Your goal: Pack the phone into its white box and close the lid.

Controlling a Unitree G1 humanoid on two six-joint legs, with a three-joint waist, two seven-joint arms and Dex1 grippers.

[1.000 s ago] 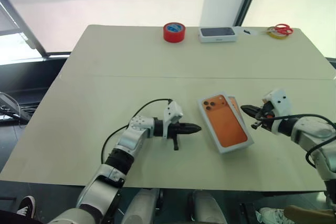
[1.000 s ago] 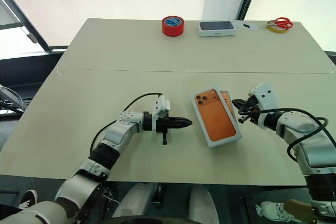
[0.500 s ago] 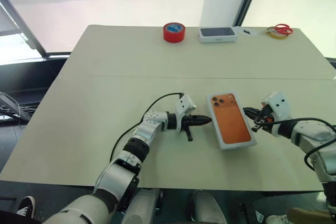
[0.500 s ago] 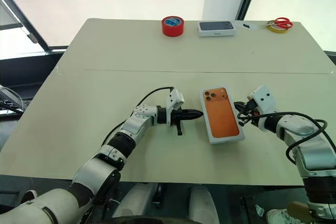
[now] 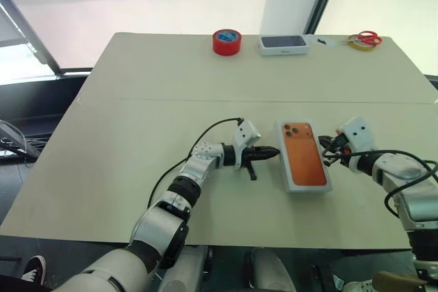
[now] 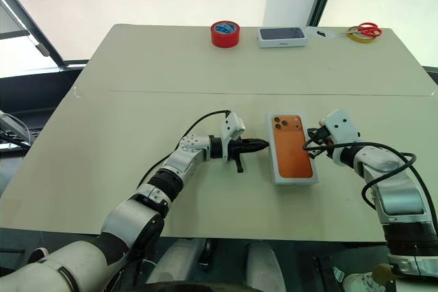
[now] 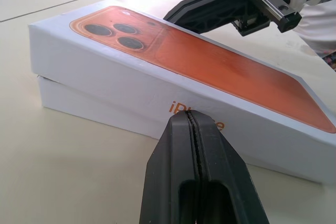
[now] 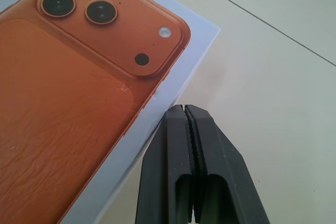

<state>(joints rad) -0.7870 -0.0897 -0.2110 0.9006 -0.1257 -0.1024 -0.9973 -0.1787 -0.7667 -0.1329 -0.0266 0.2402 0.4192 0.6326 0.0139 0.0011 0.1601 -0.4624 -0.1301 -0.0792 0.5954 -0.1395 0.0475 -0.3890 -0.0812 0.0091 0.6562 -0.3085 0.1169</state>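
The lid point(image 5: 303, 163), white with an orange phone picture printed on top, rests tilted on the white box point(image 7: 89, 100), one end higher than the other. The phone itself is hidden. My left gripper point(image 5: 274, 150) is shut and points level at the lid's long left side, its tip point(image 7: 190, 116) at or just short of that side wall. My right gripper point(image 5: 322, 143) is also shut, with its tip point(image 8: 184, 109) against the lid's right edge near the printed camera corner. Neither gripper holds anything.
At the table's far edge stand a red tape roll point(image 5: 227, 41), a dark-topped white box point(image 5: 282, 44) and red-handled scissors on a yellow roll point(image 5: 365, 39). A seam point(image 5: 171, 99) crosses the table behind the arms.
My left gripper has moved right up to the lid. The lid, askew before with orange showing beside it, has turned and now sits square over the box. The right gripper stayed at its edge.
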